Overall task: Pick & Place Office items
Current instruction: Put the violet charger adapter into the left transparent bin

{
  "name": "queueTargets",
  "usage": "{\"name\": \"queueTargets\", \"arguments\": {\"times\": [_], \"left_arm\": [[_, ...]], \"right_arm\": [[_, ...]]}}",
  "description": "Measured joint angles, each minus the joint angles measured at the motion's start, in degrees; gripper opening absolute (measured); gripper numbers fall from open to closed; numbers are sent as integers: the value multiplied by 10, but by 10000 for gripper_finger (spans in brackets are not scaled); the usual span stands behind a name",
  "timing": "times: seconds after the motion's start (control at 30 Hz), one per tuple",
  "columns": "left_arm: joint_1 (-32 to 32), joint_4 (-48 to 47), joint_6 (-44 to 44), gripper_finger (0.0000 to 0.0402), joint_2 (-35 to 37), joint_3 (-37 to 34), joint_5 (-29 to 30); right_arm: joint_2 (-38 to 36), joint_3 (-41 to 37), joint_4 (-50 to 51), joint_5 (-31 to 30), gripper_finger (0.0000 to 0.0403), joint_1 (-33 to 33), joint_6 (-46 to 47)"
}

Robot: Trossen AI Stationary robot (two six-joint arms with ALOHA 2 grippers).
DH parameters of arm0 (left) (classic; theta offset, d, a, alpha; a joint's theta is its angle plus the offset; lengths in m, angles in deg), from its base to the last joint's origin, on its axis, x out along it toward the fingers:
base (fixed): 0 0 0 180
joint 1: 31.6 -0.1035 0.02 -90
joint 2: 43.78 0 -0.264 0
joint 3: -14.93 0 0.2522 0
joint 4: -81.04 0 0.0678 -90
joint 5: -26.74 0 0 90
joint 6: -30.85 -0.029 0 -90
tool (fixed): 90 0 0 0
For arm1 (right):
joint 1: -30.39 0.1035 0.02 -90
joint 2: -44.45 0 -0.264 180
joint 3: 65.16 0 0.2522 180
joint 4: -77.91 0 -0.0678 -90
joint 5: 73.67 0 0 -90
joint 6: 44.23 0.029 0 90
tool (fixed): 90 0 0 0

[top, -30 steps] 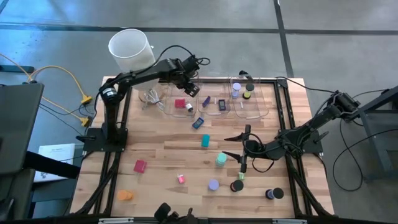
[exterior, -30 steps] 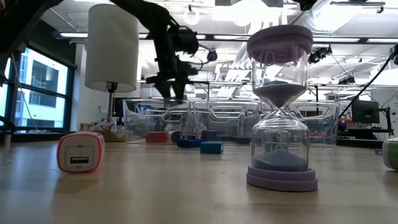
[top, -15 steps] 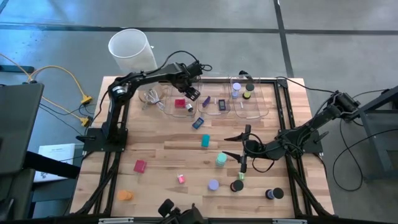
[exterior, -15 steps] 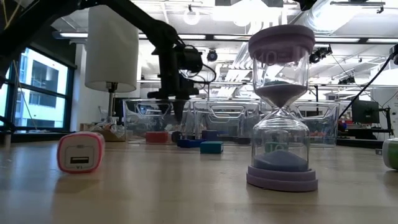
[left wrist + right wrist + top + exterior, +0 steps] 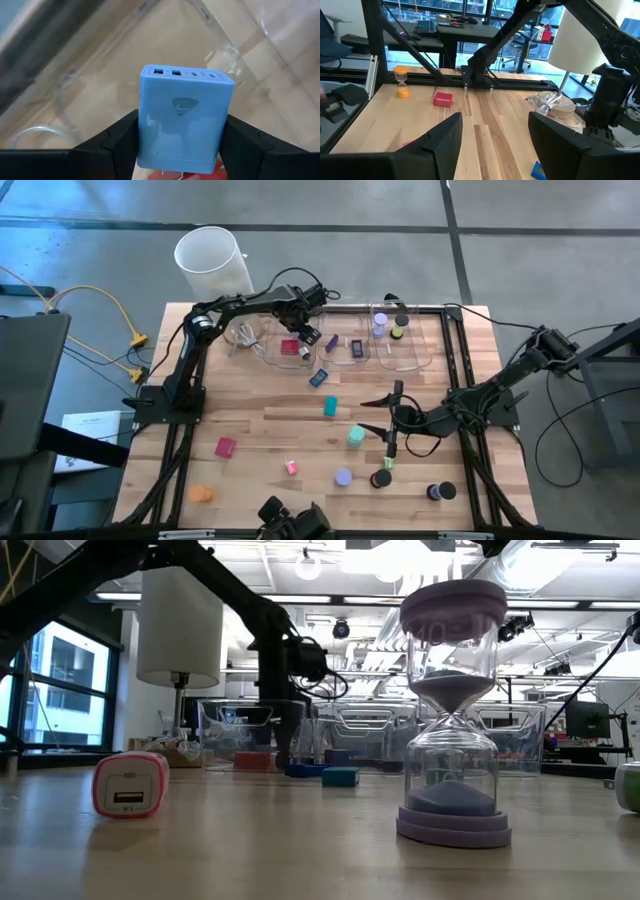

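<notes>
The left gripper clenches a light blue charger block over the leftmost clear bin — the right gripper, fingers spread, waits mid-table.

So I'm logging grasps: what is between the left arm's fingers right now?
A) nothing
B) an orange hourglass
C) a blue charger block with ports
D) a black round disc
C: in the left wrist view the left gripper has its fingers pressed on both sides of a blue charger block, over a clear bin.
</notes>
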Motion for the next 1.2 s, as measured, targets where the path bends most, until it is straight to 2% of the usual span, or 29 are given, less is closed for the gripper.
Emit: {"name": "queueTargets", "arguments": {"times": [0.37, 0.87, 1.2], "left_arm": [[0, 13, 28, 219, -5, 0, 0], [2, 29, 13, 221, -5, 0, -5], [2, 29, 13, 256, -5, 0, -5]], "right_arm": [[0, 0, 1, 1, 217, 0, 0], [0, 0, 1, 1, 217, 0, 0], [0, 0, 1, 1, 217, 0, 0]]}}
